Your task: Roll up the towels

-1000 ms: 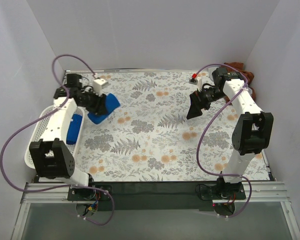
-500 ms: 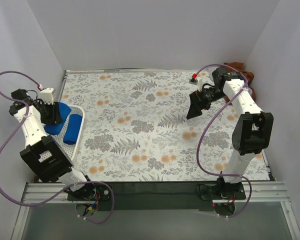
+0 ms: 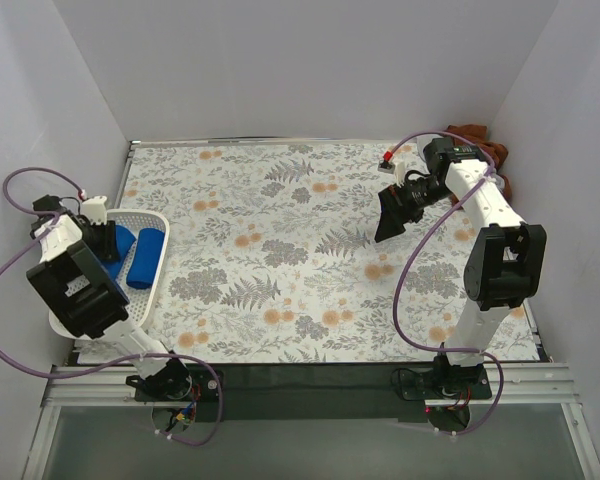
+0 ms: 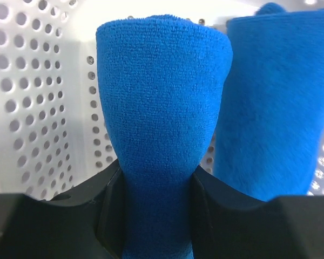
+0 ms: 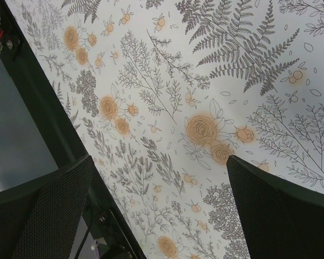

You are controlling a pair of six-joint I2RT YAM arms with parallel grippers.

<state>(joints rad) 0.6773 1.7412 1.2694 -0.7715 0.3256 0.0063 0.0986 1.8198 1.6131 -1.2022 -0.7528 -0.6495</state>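
My left pincer (image 4: 156, 189) pinches a rolled towel (image 4: 162, 108) in the basket (image 4: 32, 81). My right pincer (image 5: 159, 162) hangs spread over the surface (image 5: 205, 54).

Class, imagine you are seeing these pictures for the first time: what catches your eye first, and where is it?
The bright blue rolled towel stands out, gripped by the left gripper inside the white perforated basket at the table's left edge, with a second rolled towel lying beside it. Next comes the busy floral tabletop, over which the right gripper hangs wide open and empty.
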